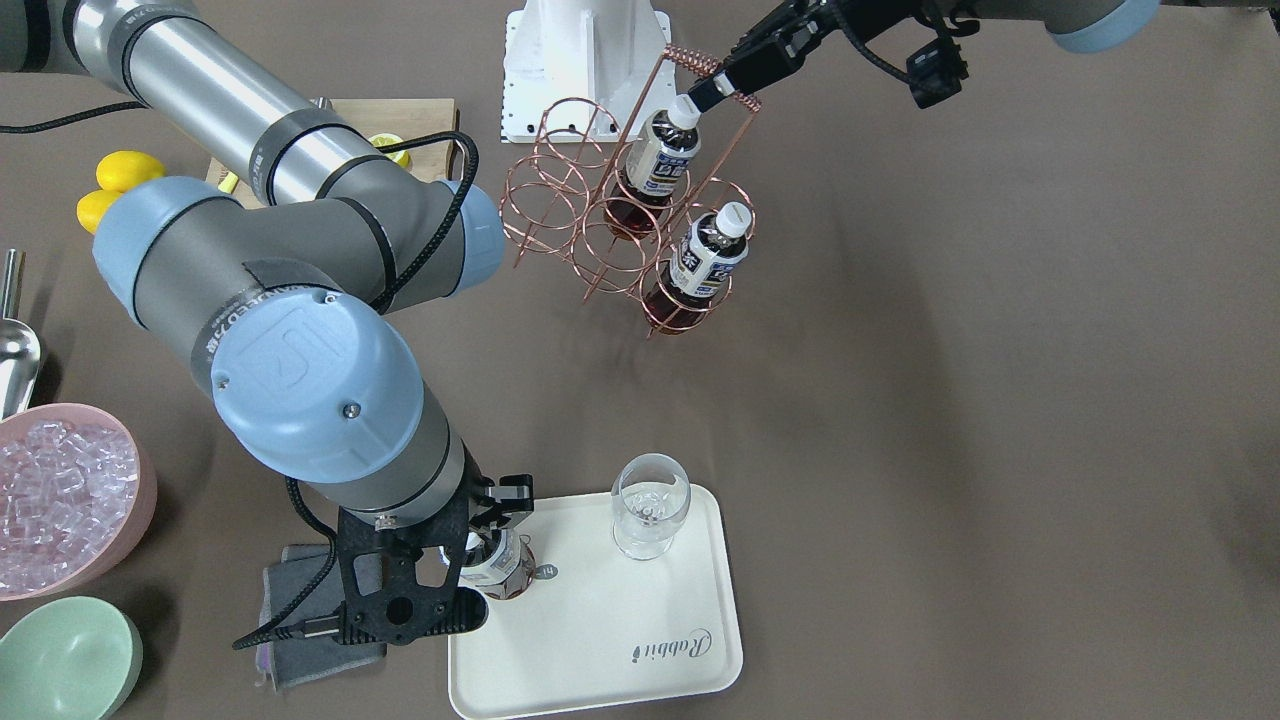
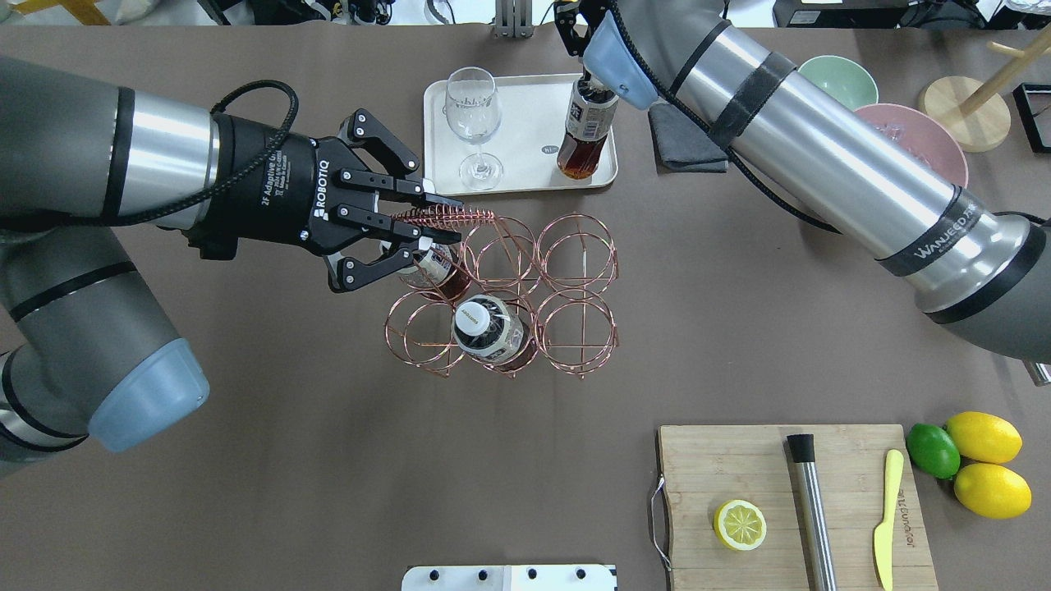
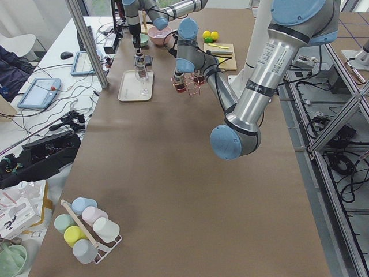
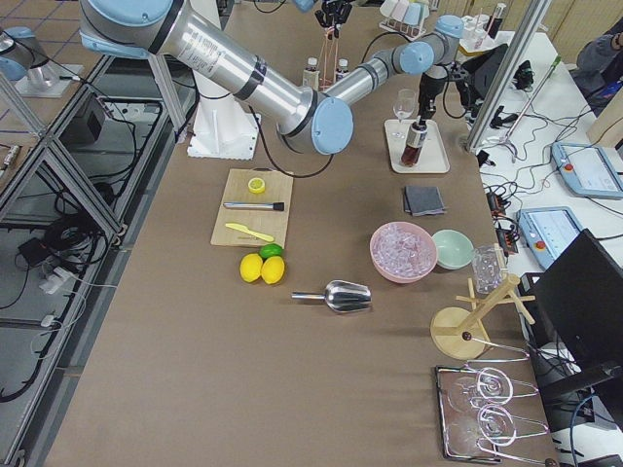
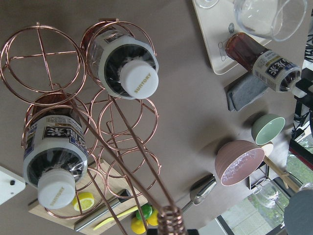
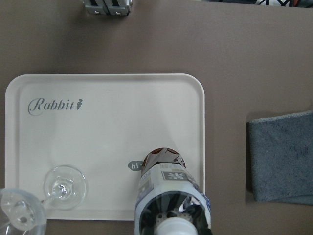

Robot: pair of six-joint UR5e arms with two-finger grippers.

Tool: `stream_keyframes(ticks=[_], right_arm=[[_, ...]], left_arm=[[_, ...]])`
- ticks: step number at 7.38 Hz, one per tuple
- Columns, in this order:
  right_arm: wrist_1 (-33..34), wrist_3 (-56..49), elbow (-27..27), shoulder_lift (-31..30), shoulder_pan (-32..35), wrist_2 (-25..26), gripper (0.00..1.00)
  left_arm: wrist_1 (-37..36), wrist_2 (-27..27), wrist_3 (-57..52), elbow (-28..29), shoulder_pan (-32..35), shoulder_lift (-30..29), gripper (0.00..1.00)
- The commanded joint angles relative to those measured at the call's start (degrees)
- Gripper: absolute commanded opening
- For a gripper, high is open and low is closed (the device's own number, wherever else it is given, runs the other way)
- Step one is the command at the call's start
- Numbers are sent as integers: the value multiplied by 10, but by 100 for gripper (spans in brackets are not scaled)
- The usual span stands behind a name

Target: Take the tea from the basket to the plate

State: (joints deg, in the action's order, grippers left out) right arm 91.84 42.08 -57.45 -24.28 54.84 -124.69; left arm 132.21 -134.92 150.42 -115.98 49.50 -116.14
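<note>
The copper wire basket [image 2: 575,246] is held up over the table with two tea bottles tilted in its rings [image 2: 484,328] [image 2: 435,267]. My left gripper [image 2: 447,219] is shut on the coil-wrapped top of the basket's handle [image 1: 735,95]. The left wrist view looks down on both bottles [image 5: 127,73] [image 5: 54,156]. A third tea bottle [image 1: 495,568] stands on the cream plate [image 1: 620,620], at its corner beside the grey cloth. My right gripper [image 1: 490,535] is above it, shut on its neck. The right wrist view shows that bottle [image 6: 168,191] on the plate [image 6: 107,127].
A wine glass [image 1: 650,505] stands on the plate. A grey cloth [image 2: 686,139] lies beside the plate, then a pink bowl of ice [image 1: 60,495] and a green bowl [image 1: 65,655]. A cutting board [image 2: 788,501] with a lemon half, lemons and a lime [image 2: 932,450] lies near the robot.
</note>
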Motion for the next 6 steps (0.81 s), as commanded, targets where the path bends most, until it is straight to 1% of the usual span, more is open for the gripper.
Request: stream_keyframes(ticks=[1, 2, 3, 4, 5, 6], right_arm=[[-28, -1, 23, 12, 0, 19, 0], [-29, -2, 31, 19, 0, 23, 0], [-29, -2, 33, 20, -1, 24, 0], [-29, -6, 33, 20, -1, 26, 0], [-29, -6, 35, 20, -2, 26, 0], [-29, -7, 36, 20, -3, 26, 5]], left_arm=[[-39, -121, -111, 0, 106, 30, 0], [-39, -158, -135, 1, 146, 57, 0], [-49, -184, -144, 5, 179, 69, 0], [-65, -215, -160, 17, 221, 85, 0], [-89, -250, -173, 41, 267, 84, 0], [-112, -258, -175, 53, 293, 82, 0]])
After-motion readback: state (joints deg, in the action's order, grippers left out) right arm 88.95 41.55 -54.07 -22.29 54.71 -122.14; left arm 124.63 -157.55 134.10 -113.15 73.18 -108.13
